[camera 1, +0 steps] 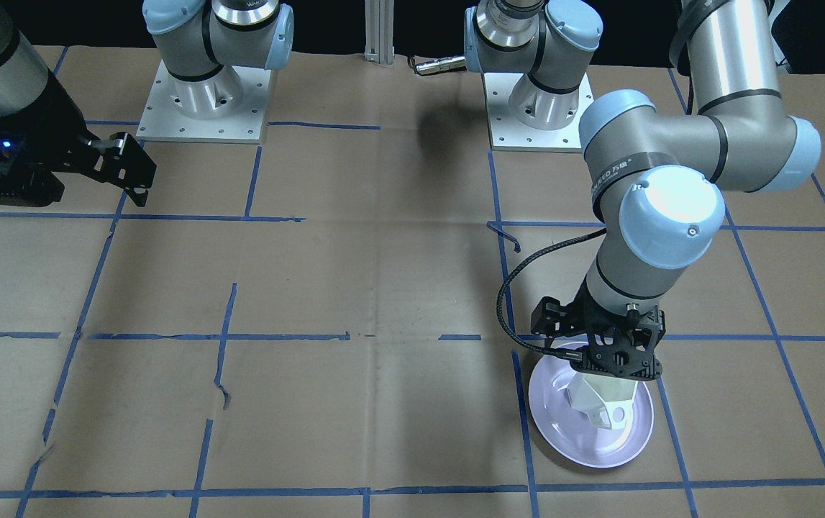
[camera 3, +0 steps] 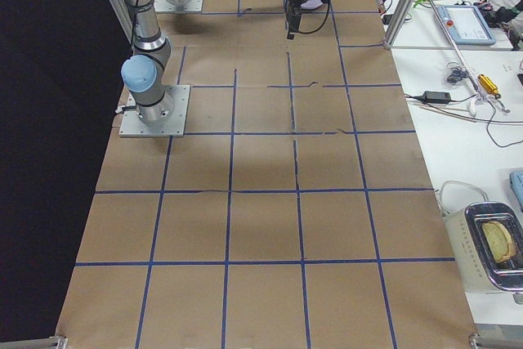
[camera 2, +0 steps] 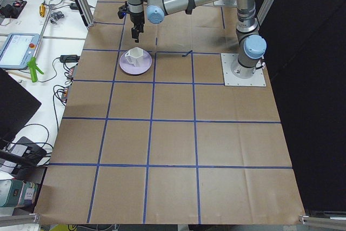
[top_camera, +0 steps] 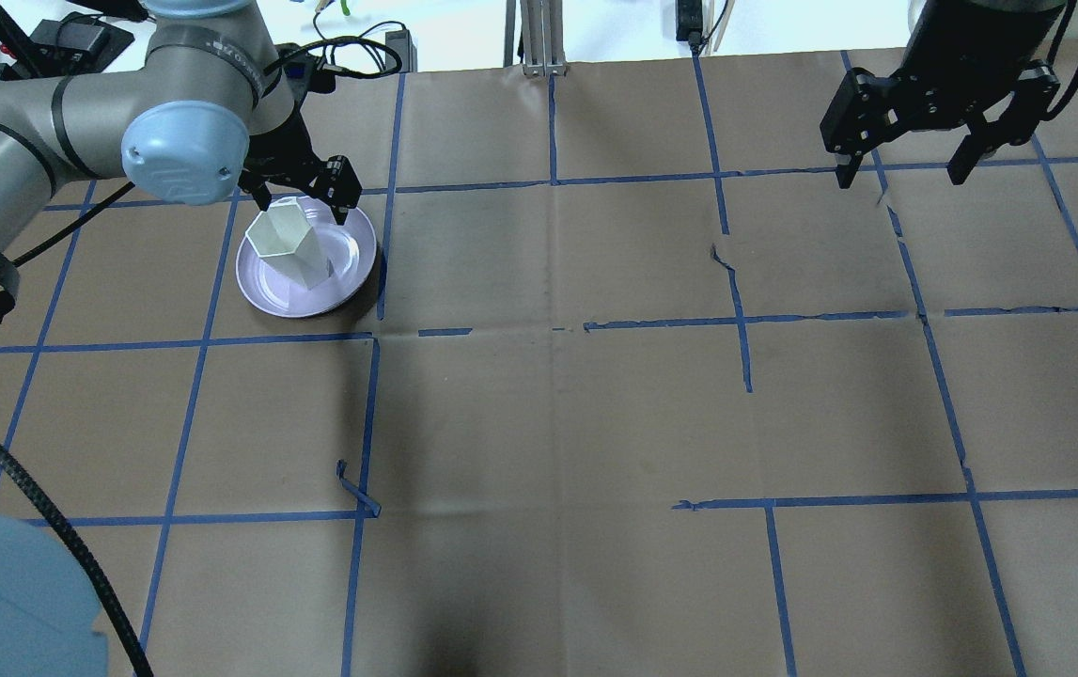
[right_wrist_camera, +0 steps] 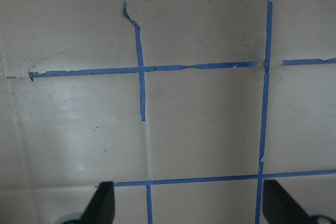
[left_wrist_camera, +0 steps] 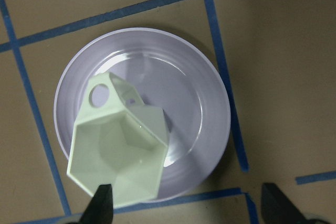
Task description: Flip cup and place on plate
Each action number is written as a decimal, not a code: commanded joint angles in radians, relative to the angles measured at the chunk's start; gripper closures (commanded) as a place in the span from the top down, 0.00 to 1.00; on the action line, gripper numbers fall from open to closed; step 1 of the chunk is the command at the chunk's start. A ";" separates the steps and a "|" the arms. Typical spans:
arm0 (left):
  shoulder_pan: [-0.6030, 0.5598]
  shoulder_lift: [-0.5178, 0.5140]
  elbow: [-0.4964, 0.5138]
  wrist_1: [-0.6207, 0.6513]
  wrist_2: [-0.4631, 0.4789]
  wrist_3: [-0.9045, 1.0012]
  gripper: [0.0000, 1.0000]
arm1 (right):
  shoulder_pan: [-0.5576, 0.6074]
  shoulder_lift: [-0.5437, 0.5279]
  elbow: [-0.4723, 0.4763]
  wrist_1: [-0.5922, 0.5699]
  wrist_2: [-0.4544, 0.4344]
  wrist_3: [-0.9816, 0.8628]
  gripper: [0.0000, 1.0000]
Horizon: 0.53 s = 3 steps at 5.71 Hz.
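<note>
White faceted cup point(left_wrist_camera: 121, 156) stands on the round glossy lavender plate point(left_wrist_camera: 202, 98), its mouth hidden in the front view but plain from the wrist; left gripper point(left_wrist_camera: 189, 198) and right gripper point(right_wrist_camera: 189, 195) both spread wide.

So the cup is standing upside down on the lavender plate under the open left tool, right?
No: the cup stands mouth up on the lavender plate; the left wrist view looks into its hollow. The left tool is open above it.

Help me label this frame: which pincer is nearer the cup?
Left. The left pincer hangs open just above the cup, which stands on the plate; the right pincer is far off across the table.
</note>
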 commanded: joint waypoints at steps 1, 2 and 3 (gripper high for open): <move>-0.058 0.152 0.101 -0.283 -0.032 -0.146 0.98 | 0.000 0.000 0.000 0.000 0.000 0.000 1.00; -0.051 0.215 0.093 -0.324 -0.055 -0.148 0.98 | 0.000 0.000 0.000 0.000 0.000 0.000 1.00; -0.046 0.227 0.076 -0.327 -0.047 -0.151 0.98 | 0.000 0.000 0.000 0.000 0.000 0.000 1.00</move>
